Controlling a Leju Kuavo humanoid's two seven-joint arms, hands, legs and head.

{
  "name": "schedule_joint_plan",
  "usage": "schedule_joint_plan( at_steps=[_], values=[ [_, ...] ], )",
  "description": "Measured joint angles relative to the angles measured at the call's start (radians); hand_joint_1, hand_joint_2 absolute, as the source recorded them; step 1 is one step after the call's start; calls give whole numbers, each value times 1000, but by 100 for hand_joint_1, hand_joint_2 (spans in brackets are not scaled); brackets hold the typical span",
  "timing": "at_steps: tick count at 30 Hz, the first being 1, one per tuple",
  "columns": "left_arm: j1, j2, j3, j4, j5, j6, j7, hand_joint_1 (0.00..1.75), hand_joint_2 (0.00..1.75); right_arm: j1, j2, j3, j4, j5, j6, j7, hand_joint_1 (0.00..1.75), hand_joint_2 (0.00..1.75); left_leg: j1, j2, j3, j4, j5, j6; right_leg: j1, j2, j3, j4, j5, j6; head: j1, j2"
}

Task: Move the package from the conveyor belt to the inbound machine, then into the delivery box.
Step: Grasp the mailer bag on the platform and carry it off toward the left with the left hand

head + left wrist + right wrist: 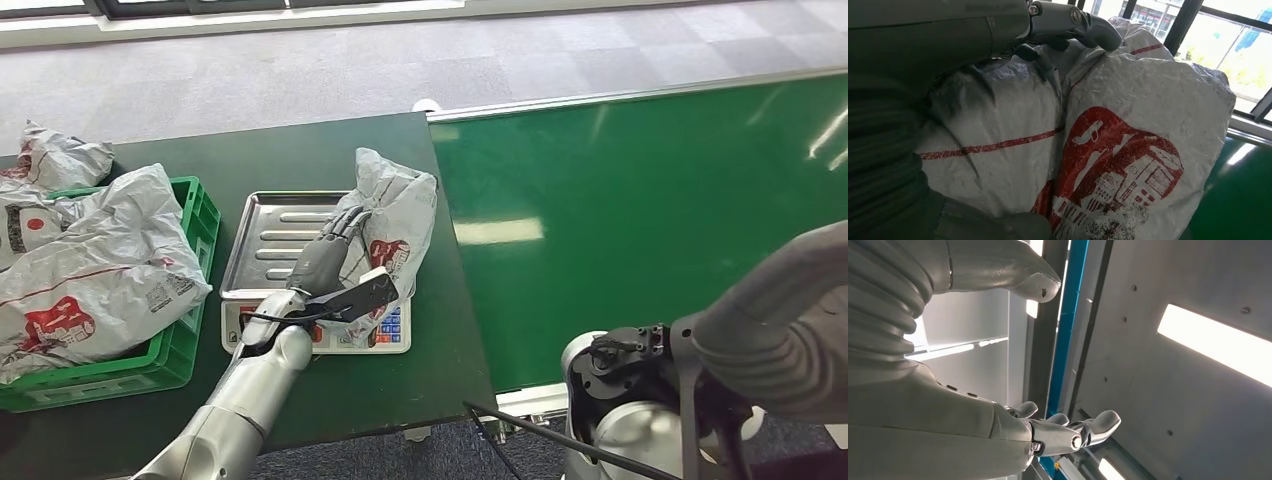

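- Head view: left hand (330, 250) lies open against the grey courier bag (398, 225) on the scale's steel tray (262, 235), bag's long axis running 12-to-6.
- Green crate (196, 215) lies at 9 o'clock.
- Right hand (1068, 432) spread, holding nothing.

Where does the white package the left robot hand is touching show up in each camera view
Head view: the package is in the middle, on the scale's right side, under the left robot hand.
Left wrist view: it takes up most of the picture, red print facing the camera.
Right wrist view: not in it; that camera points up at the ceiling.
Shared landmark: the green belt, also at the left wrist view's corner.
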Motion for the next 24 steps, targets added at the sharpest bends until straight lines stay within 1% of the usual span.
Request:
schedule_joint_plan(
  at_steps=[9,13,20,24],
  values=[
    [-30,2,-32,71,-5,-91,-39,1,175,-13,0,48,62,-16,1,0,0,175,0,-3,2,0,0,1,-1,-4,5,0,-1,1,0,0],
    [-35,3,-48,88,-5,-132,-51,175,175,-15,0,57,76,-12,1,0,0,175,0,-4,3,0,0,1,-1,-5,6,0,-1,1,0,0],
    [-36,4,-53,100,34,-164,-100,175,175,-16,0,65,94,21,1,0,0,175,0,-4,4,0,0,1,-1,-5,6,0,-1,1,0,0],
    [-39,4,-54,101,50,-172,-109,175,175,-16,0,66,103,30,1,0,0,175,0,-4,4,0,0,1,-1,-5,6,0,-1,1,0,0]
  ],
)
